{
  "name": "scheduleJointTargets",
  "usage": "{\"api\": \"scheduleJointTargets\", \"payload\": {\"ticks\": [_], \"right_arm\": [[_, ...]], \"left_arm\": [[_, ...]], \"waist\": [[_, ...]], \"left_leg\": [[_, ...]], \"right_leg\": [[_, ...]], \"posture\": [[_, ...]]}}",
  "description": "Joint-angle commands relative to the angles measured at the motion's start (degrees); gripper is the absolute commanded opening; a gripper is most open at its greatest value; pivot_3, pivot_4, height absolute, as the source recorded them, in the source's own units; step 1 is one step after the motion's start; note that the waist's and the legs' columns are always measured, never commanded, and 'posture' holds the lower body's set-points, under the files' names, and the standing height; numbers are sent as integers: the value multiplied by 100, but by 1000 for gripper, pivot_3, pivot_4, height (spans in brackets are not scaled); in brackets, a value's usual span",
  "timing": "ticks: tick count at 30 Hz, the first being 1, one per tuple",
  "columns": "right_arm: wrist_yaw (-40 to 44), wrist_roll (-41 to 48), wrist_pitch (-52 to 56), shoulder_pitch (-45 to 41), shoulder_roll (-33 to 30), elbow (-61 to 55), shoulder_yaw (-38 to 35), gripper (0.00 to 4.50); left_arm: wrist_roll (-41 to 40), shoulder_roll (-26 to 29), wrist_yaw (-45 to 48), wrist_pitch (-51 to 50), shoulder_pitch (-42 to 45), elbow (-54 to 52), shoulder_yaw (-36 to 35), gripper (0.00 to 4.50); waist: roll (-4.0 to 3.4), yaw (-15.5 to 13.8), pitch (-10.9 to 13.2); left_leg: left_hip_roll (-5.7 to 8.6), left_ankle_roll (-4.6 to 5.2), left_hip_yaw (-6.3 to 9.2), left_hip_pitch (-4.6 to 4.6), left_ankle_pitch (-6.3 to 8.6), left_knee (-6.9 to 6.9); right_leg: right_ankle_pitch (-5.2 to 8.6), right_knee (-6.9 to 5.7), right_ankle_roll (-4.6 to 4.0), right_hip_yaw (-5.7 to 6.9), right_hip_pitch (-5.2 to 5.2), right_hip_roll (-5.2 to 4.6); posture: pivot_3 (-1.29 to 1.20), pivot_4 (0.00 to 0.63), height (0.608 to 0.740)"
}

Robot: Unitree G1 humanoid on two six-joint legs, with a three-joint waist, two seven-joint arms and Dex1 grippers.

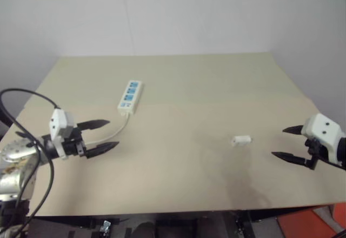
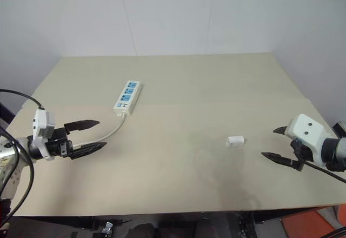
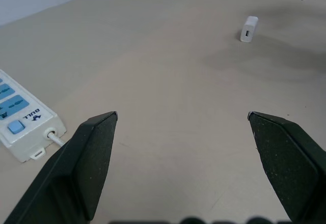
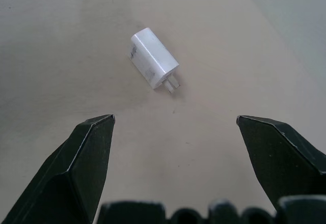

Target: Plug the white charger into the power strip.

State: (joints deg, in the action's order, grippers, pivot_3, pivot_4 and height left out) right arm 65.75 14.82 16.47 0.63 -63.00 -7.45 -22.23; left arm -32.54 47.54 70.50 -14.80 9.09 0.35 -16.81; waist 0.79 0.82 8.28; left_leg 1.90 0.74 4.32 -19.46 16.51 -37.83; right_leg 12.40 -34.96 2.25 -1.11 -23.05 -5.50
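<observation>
Both pincers, left [image 1: 101, 136] and right [image 1: 287, 143], are spread and empty, so the lying charger [image 1: 241, 140] may slide on the tabletop [image 1: 178, 75] if pinched off-centre.

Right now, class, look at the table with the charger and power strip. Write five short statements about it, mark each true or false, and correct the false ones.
1. The white charger lies on its side on the table. True.
2. The charger is plugged into the power strip. False: it lies apart from it, nearer the right gripper.
3. Both grippers are open and hold nothing. True.
4. The left gripper grips the power strip's cord. False: its fingers are open above the table, beside the cord.
5. The charger's prongs point toward the right gripper. True.
</observation>
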Motion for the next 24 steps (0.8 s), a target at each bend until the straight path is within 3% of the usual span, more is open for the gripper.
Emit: {"api": "scheduleJointTargets", "payload": {"ticks": [1,9,19,24], "right_arm": [[46,91,-101,-119,-151,-32,-232,4500],[89,133,-94,-158,-121,9,-210,4500],[-923,528,575,-1299,839,-585,423,4500],[-1539,497,871,-1746,1496,-981,1054,4500]], "left_arm": [[-33,16,-51,156,-35,-157,-209,4491],[-61,-15,-189,154,-108,-224,-269,4491],[891,-1274,-2268,827,1321,1150,47,4491],[1686,-1959,-3702,1225,2323,2461,278,4491]], "waist": [[0,-1,0],[0,-4,0],[5,-9,2],[7,-39,3]], "left_leg": [[0,0,0,0,0,0],[0,0,0,0,0,0],[2,-2,7,8,-1,-1],[6,-11,10,0,-6,-1]], "right_leg": [[0,0,0,0,0,0],[0,0,0,0,0,-1],[-6,0,-5,-2,7,2],[-8,-1,-5,-3,-2,0]], "posture": [[0,150,740],[0,150,740],[0,150,740],[0,150,740]]}}
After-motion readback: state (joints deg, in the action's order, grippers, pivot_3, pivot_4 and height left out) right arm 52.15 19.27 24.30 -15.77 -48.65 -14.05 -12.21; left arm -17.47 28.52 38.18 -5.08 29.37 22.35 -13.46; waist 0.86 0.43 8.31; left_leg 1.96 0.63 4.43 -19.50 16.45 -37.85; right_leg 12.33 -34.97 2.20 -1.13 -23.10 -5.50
